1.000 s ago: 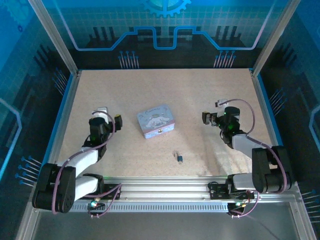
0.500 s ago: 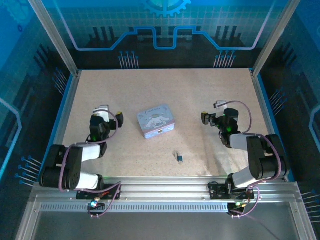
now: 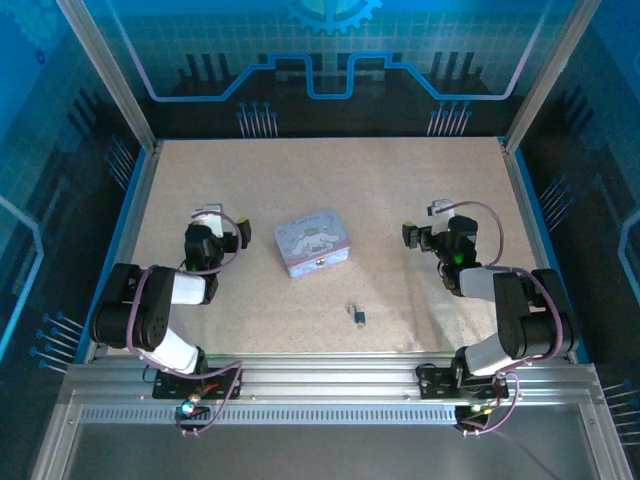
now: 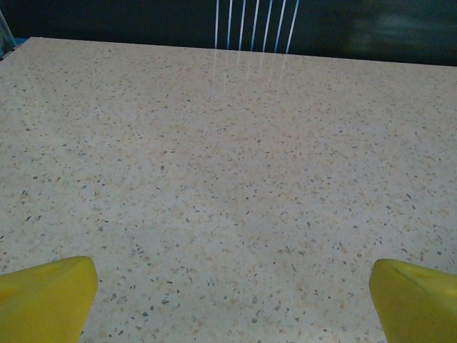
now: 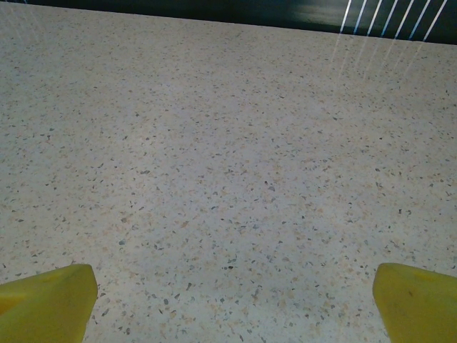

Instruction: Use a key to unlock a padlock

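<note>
The padlock (image 3: 359, 317) is a tiny dark body lying on the table's near middle, with a pale silvery bit at its far-left end. Whether that bit is its shackle or the key, I cannot tell; no separate key can be made out. My left gripper (image 3: 222, 229) rests at the left, well away from the padlock. It is open: its yellow fingertips (image 4: 44, 296) sit far apart over bare table, gripper (image 4: 228, 300). My right gripper (image 3: 437, 229) rests at the right, also open and holding nothing, gripper (image 5: 228, 300), with yellow fingertips (image 5: 416, 300) spread wide.
A pale lavender-blue tin box (image 3: 312, 241) with a cartoon lid stands between the grippers, beyond the padlock. The speckled table (image 3: 330, 180) is ringed by blue walls and an aluminium frame. Both arms are folded back near the front rail (image 3: 320, 368).
The left arm has folded back toward its base, its gripper shifting slightly right and farther. The right arm folded earlier and is now still. The padlock has not moved.
</note>
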Controlling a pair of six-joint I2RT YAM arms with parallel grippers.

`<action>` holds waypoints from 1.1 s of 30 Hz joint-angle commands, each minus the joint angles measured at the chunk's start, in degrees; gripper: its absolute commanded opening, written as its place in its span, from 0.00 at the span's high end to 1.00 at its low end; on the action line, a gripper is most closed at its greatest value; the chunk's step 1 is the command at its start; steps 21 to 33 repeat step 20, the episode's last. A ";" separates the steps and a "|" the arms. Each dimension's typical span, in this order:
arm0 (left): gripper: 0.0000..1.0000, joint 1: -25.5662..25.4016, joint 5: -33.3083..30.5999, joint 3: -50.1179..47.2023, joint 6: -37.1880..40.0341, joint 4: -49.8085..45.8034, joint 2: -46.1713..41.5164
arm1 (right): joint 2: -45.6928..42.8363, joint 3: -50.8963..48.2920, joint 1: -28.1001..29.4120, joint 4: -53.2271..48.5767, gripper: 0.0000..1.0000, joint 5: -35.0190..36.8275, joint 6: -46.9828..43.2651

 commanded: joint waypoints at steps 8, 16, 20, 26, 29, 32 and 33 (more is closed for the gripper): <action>0.01 0.82 1.31 0.65 0.75 -1.37 -0.14 | 0.31 -0.45 -0.56 1.65 0.00 -0.01 -0.79; 0.01 0.81 1.33 0.60 0.76 -1.37 -0.14 | 0.33 -0.44 -0.39 1.65 0.00 0.32 -0.98; 0.01 0.82 1.33 0.64 0.73 -1.33 -0.20 | 0.31 -0.45 -0.34 1.65 0.00 0.26 -0.86; 0.01 0.82 1.33 0.64 0.73 -1.33 -0.20 | 0.31 -0.45 -0.34 1.65 0.00 0.26 -0.86; 0.01 0.82 1.33 0.64 0.73 -1.33 -0.20 | 0.31 -0.45 -0.34 1.65 0.00 0.26 -0.86; 0.01 0.82 1.33 0.64 0.73 -1.33 -0.20 | 0.31 -0.45 -0.34 1.65 0.00 0.26 -0.86; 0.01 0.82 1.33 0.64 0.73 -1.33 -0.20 | 0.31 -0.45 -0.34 1.65 0.00 0.26 -0.86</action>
